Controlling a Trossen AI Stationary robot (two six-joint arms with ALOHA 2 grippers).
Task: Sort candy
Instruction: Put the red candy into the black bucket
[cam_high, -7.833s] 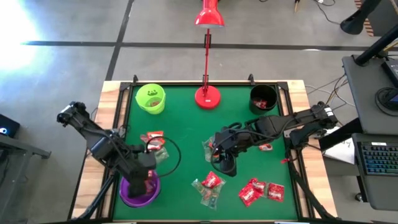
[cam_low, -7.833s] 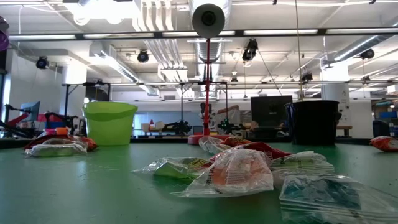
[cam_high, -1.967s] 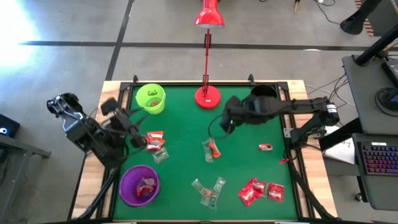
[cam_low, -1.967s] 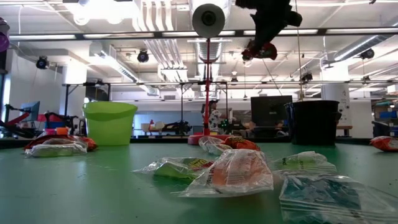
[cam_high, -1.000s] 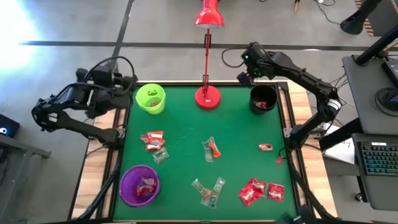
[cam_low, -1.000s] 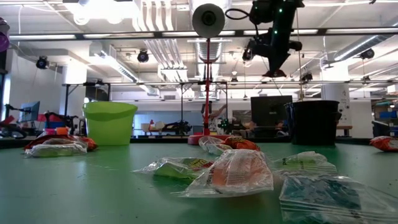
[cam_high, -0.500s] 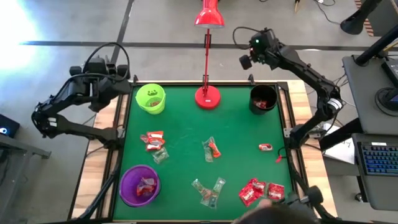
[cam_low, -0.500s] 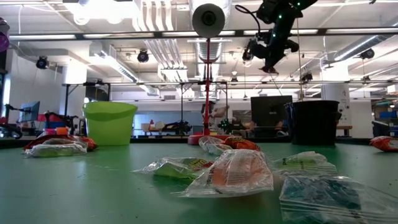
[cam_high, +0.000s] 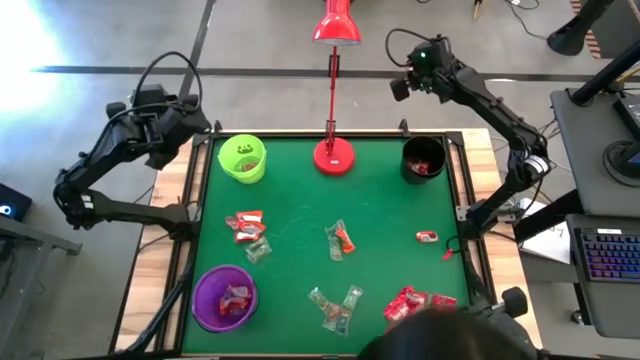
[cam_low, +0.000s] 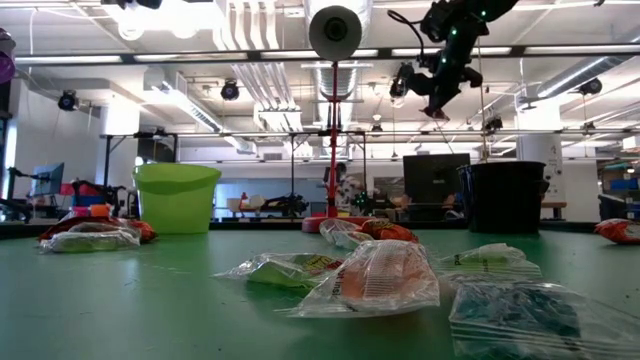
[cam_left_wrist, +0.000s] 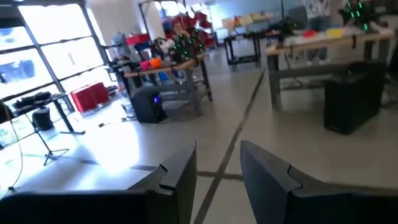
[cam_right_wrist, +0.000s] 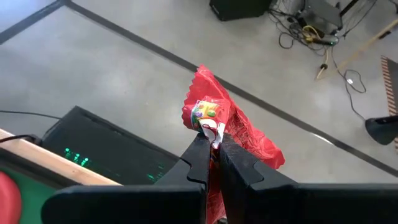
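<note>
From my station, working left to right: my left gripper is raised beyond the table's far left corner, its fingers standing apart with nothing between them, and it waits there. My right gripper is lifted past the far edge near the far right corner, fingers pressed together on a red wrapped candy. I judge the main risk to lie here: the pinch takes the wrapper's middle, and the piece hangs over bare floor, not over the black cup, so a slip or an early release would send it off the table. A second risk is the dark shape of a person intruding at the near edge beside the near right corner; any downward reach on that side could meet them. The remaining candy is unsorted: a small group toward the left edge, 2 pieces at the centre, clear greenish ones toward the near edge, 1 by the right edge. The person covers part of the red pile near the near right corner, so I cannot count it. The contents of the lime-green cup and purple cup are hard to make out.
</note>
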